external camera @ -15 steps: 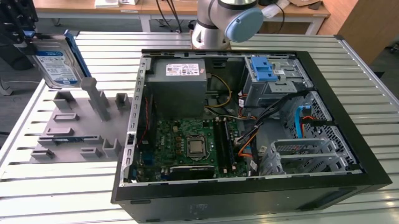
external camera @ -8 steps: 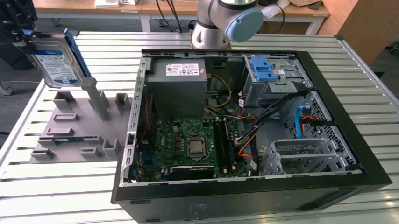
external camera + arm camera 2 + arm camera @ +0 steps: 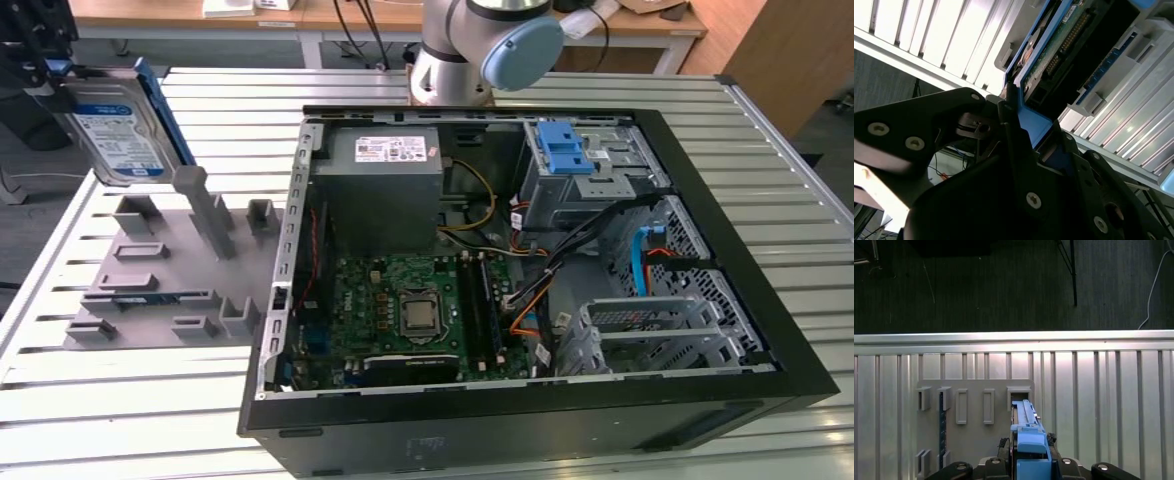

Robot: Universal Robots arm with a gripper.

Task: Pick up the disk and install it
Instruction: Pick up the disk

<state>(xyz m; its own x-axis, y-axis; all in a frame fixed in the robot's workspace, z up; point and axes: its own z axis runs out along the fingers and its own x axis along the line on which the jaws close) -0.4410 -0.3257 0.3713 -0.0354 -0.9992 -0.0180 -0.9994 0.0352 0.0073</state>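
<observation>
A slatted metal desk (image 3: 134, 420) carries everything. Most of it is taken up by an open computer case (image 3: 534, 435), laid on its side with the motherboard and a grey power-supply box (image 3: 387, 160) exposed. Just beside the case, on the exterior view's left, a grey slotted fixture (image 3: 134, 290) is set flat on the desk.

The disk (image 3: 114, 130) is held on edge above the far end of that fixture, well apart from the case, with its blue-and-white label turned toward the exterior camera. In the first wrist view its blue rail frame (image 3: 1026, 437) is seen from above, in line with 1 of the fixture's slots; no contact with the fixture is visible.

The disk is judged stiff and fairly heavy for its bulk, with smooth metal faces that could slip, and sensitive to knocks. A green circuit board (image 3: 1054, 55) is exposed on 1 face, so the plastic rail frame at the end is judged the safer place to take hold.

The gripper (image 3: 1029, 127) is clamped on that blue frame. Its 2 black fingers (image 3: 1009, 120) are drawn in tight against the plastic, and nothing else is touched.
</observation>
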